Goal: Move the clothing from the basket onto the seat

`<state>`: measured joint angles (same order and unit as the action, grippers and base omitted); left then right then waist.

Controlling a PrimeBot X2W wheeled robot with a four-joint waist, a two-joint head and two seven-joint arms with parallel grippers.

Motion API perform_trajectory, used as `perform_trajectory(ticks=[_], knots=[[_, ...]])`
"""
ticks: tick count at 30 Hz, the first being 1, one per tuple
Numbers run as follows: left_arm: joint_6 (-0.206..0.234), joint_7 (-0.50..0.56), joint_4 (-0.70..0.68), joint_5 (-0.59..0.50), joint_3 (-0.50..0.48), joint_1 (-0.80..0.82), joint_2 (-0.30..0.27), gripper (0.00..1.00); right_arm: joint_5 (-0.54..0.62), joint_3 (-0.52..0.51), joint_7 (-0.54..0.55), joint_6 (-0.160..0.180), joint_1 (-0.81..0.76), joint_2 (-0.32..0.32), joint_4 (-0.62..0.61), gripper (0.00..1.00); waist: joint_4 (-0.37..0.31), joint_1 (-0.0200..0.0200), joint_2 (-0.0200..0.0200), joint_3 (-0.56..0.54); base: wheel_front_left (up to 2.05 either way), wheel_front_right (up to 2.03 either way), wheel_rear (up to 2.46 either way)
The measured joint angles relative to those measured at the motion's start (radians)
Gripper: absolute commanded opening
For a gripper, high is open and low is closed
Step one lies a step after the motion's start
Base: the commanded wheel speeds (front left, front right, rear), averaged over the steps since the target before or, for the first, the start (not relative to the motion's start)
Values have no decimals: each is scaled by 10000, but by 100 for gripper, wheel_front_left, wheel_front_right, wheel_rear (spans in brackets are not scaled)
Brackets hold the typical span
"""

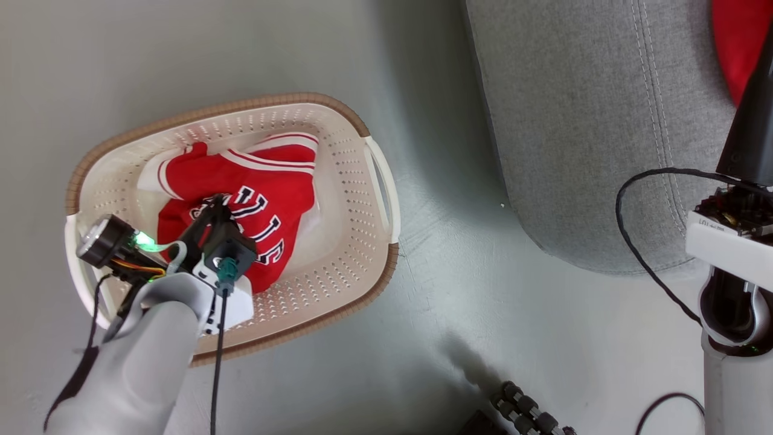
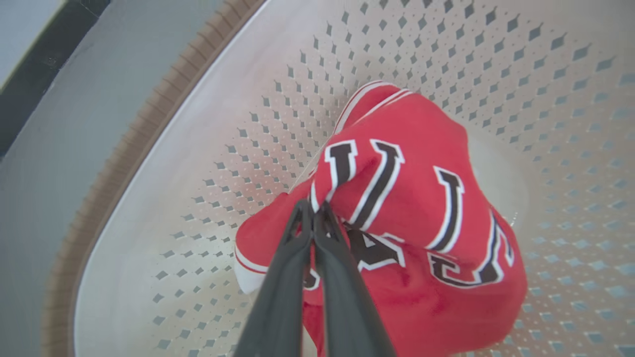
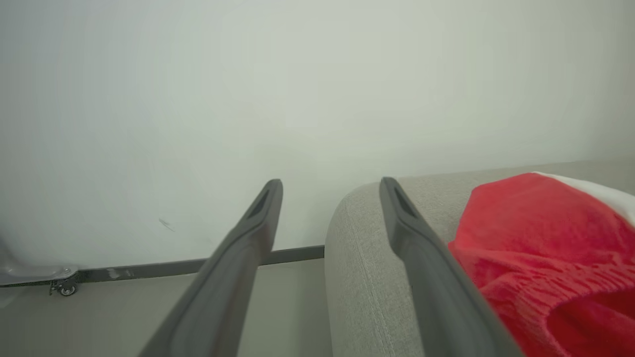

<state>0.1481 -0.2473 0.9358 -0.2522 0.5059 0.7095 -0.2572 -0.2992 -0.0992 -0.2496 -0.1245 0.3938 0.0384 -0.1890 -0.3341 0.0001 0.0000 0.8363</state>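
Observation:
A red jersey (image 1: 266, 199) with black-and-white lettering lies crumpled in the cream perforated basket (image 1: 356, 254) on the floor at the left. My left gripper (image 2: 312, 213) reaches down into the basket, and its two dark fingers are pressed together on a raised fold of the jersey (image 2: 421, 208). The grey seat (image 1: 592, 121) fills the upper right. Red shorts (image 3: 536, 248) with a white stripe lie on the seat (image 3: 367, 277). My right gripper (image 3: 330, 198) hovers over the seat's corner, open with nothing between its fingers.
Pale grey floor (image 1: 459, 290) separates basket and seat. A black cable (image 1: 640, 241) loops from my right arm (image 1: 731, 302). A black ribbed part (image 1: 525, 411) sits at the bottom edge. A pale wall (image 3: 297, 99) and a small caster (image 3: 62, 287) stand beyond the seat.

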Motion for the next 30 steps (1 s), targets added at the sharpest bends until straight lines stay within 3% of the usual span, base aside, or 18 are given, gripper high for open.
perform_trajectory(ticks=[30], knots=[[989, -54, -4918, 685, 351, -2116, 6, 0, 1097, 59, -67, 0, 20, 33, 238, 100, 1312, 0, 0, -1672, 0, 0, 0]])
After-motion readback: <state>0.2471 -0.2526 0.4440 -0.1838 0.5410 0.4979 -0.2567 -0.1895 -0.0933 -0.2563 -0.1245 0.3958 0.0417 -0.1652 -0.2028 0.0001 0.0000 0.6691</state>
